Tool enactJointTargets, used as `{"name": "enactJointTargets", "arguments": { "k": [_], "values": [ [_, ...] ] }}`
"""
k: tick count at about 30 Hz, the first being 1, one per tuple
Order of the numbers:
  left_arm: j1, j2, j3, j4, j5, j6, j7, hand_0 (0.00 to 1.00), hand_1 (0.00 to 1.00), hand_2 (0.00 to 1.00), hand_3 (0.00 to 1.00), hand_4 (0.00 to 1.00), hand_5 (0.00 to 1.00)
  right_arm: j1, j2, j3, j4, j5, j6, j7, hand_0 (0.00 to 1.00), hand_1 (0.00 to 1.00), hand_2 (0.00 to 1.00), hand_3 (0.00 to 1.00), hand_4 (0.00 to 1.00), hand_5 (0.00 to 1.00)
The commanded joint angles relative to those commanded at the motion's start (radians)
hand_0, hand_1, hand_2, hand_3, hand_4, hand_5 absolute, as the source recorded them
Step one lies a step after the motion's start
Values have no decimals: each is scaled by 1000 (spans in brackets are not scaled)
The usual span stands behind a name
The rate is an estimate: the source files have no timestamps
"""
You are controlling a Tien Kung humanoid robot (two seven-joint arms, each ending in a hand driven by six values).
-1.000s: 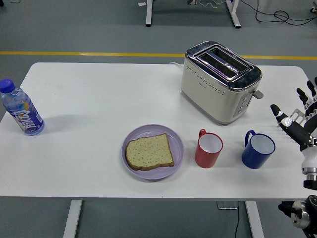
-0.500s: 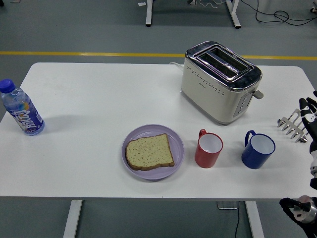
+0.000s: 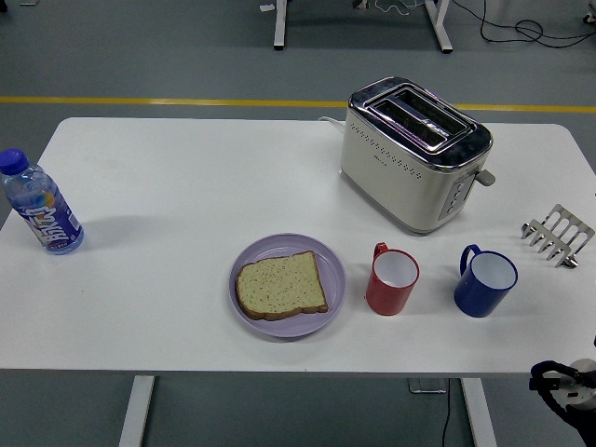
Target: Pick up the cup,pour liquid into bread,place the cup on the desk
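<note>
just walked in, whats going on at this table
Nothing is being handled right now. The red cup and blue cup stand untouched on the white table, right of the purple plate with its bread slice. Only part of the robot's right arm shows, below the table's near right corner. A toaster, water bottle and toast rack also stand there.

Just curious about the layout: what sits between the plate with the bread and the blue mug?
In the head view, the red mug stands between the purple plate holding the bread slice and the blue mug.
</note>
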Motion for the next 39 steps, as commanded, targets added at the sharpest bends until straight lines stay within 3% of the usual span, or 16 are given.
{"name": "enactJointTargets", "arguments": {
  "k": [15, 39],
  "values": [
    [0, 5, -34, -2, 69, -9, 19, 679, 683, 698, 542, 251, 998, -10, 11, 3, -8, 8, 2, -27, 620, 472, 573, 562, 744, 109],
    [-9, 13, 5, -2, 10, -6, -6, 679, 683, 698, 542, 251, 998, 0, 17, 1, -13, 19, 3, -21, 609, 453, 556, 560, 732, 92]
  ]
}}
